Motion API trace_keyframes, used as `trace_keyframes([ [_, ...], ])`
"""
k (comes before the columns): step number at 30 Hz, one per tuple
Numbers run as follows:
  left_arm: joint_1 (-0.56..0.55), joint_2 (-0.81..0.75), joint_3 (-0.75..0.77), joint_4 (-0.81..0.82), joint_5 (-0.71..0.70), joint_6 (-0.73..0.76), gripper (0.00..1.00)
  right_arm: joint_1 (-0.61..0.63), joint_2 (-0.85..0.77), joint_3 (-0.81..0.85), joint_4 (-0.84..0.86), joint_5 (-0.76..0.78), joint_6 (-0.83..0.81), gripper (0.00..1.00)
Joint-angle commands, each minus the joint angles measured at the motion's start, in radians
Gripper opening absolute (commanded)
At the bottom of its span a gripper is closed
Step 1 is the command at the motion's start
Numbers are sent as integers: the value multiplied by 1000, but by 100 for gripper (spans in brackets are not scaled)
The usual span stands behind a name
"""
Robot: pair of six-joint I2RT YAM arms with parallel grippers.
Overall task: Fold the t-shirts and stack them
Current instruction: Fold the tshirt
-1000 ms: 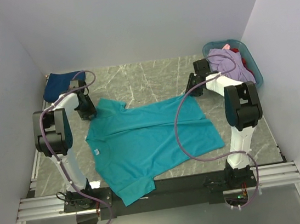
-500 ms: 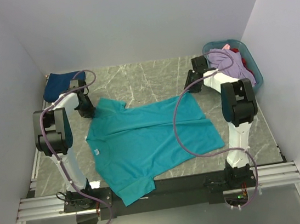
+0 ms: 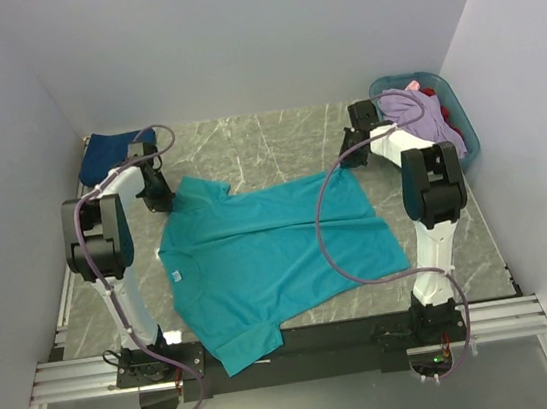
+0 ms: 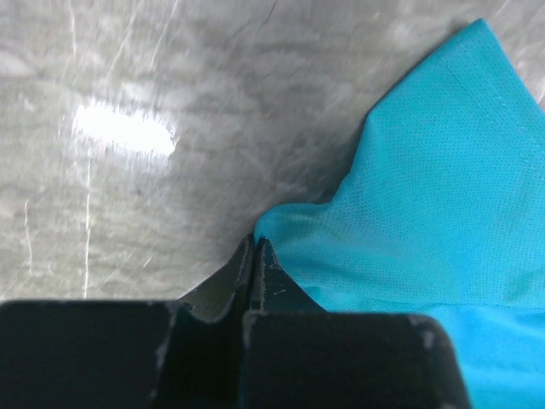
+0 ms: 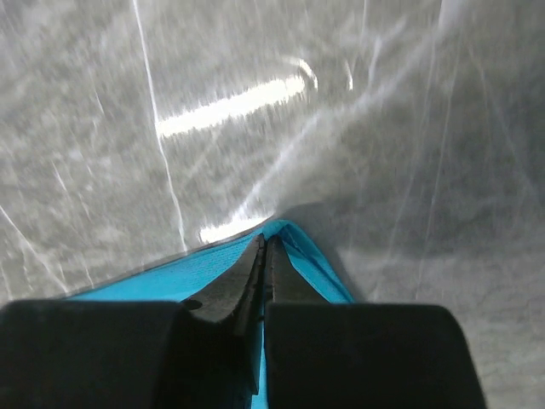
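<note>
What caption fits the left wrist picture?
Left gripper pinching the edge of the soft teal t-shirt on the grey marbled table.

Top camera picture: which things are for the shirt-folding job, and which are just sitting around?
For the job:
teal t-shirt, spread flat
navy t-shirt, far left corner
lavender t-shirt and red t-shirt, piled together
left claw and right claw, each shut on the teal t-shirt's edge

Just sitting around:
blue laundry basket, holding the pile
marble table

Three views, one table [image 3: 276, 144]
The top camera is looking down from behind the near edge; both wrist cameras are peering close at far corners of the teal t-shirt [image 3: 260, 257], shared by all.
</note>
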Motion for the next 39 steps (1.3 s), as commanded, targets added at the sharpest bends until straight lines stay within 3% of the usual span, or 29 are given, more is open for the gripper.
trace_keyframes([
  [1, -1, 48, 35, 7, 16, -2, 1, -24, 23, 71, 5, 31, 14, 0],
  [8, -1, 94, 128, 27, 16, 17, 1, -67, 94, 206, -20, 11, 30, 0],
  [11, -1, 118, 153, 47, 16, 14, 1, -85, 109, 234, 5, -18, 42, 6],
  [20, -1, 169, 200, 70, 20, -3, 1, -99, 124, 302, 33, -9, 35, 41],
  [23, -1, 179, 219, 65, 25, -6, 1, -99, 108, 305, 30, -15, 5, 48],
  [27, -1, 189, 225, 64, 25, -6, 1, -95, 106, 302, -18, -64, -13, 48],
  [32, -1, 195, 224, 58, 20, -3, 1, -87, 80, 205, 54, -196, 24, 39],
  [35, -1, 190, 220, 59, 16, -2, 1, -85, 112, 225, 43, -226, 47, 33],
  [39, -1, 192, 220, 58, 16, -5, 1, -85, 169, 263, 17, -217, 68, 33],
])
